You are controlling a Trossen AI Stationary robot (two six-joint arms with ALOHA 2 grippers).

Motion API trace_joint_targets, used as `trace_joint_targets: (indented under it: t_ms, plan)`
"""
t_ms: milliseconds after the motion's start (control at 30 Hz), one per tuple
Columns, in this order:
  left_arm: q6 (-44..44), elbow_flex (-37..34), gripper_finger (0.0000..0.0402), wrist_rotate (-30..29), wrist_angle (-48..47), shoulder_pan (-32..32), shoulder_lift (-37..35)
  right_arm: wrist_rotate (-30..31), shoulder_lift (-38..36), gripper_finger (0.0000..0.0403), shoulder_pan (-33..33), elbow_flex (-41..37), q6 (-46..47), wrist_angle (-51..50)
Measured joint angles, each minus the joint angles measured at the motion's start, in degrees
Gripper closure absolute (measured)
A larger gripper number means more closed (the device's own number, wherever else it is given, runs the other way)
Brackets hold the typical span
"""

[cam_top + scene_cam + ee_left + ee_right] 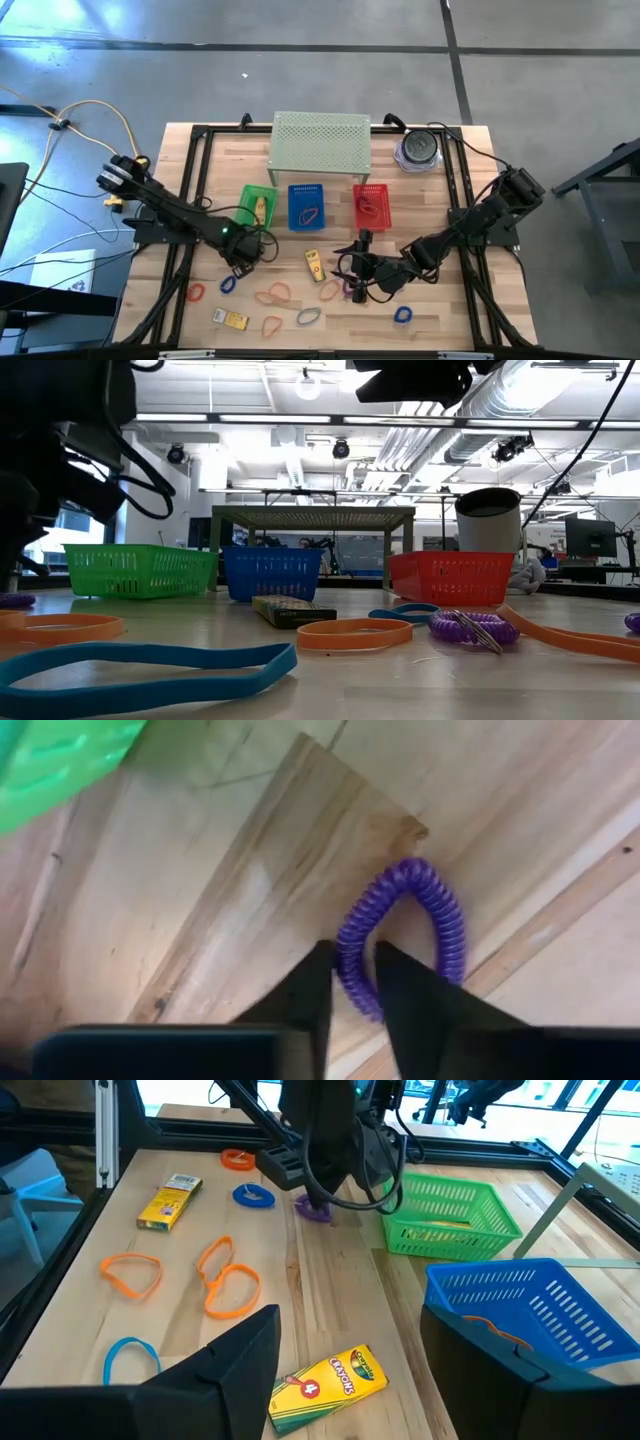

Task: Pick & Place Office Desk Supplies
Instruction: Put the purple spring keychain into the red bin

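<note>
A purple coiled loop lies on the wooden table just in front of the green basket. My left gripper stands over it, pointing down, shut on the loop's near part. In the right wrist view the same gripper covers most of the loop. My right gripper hangs open above the table's middle, over a yellow crayon packet, touching nothing. Orange loops, blue loops and another yellow packet lie flat on the near part of the table. My left gripper pinches one strand of the purple coiled loop, at the loop's near end, between its two fingers. The fingers come from above, pointing down. The rest of the loop lies on the table beyond the fingertips.
Green, blue and red baskets stand in a row mid-table, each with an item inside. Behind them are a pale green perforated shelf and a round grey-and-clear object. A black frame runs round the table.
</note>
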Motion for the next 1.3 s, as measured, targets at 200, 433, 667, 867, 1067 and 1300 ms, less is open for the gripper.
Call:
trace_joint_targets:
  t_ms: [200,433,667,867,1067,1300]
  plan:
    - [-6.7,0.0,0.0392,-3.6,1.5,-3.3,0.1,0.0,0.0,0.0172,0.0,0.0,0.0,0.1]
    - [-9.7,6.6,0.0398,-6.5,-1.2,-7.6,0.5,-0.1,0.0,0.0172,0.0,0.0,0.0,0.5]
    - [1.3,18.5,0.0399,-18.9,-4.2,-7.4,0.3,-0.1,0.0,0.0172,0.0,0.0,0.0,2.0]
    - [19.7,24.5,0.04,-35.6,1.5,-7.0,0.3,-0.1,0.0,0.0172,0.0,0.0,0.0,3.0]
    - [42.1,24.6,0.04,-42.4,21.3,-6.4,1.3,0.2,0.0,0.0172,-0.4,0.0,0.0,5.3]
    - [59.6,24.7,0.04,-49.4,34.8,-6.3,7.0,0.4,0.0,0.0172,-2.5,0.0,8.7,8.6]
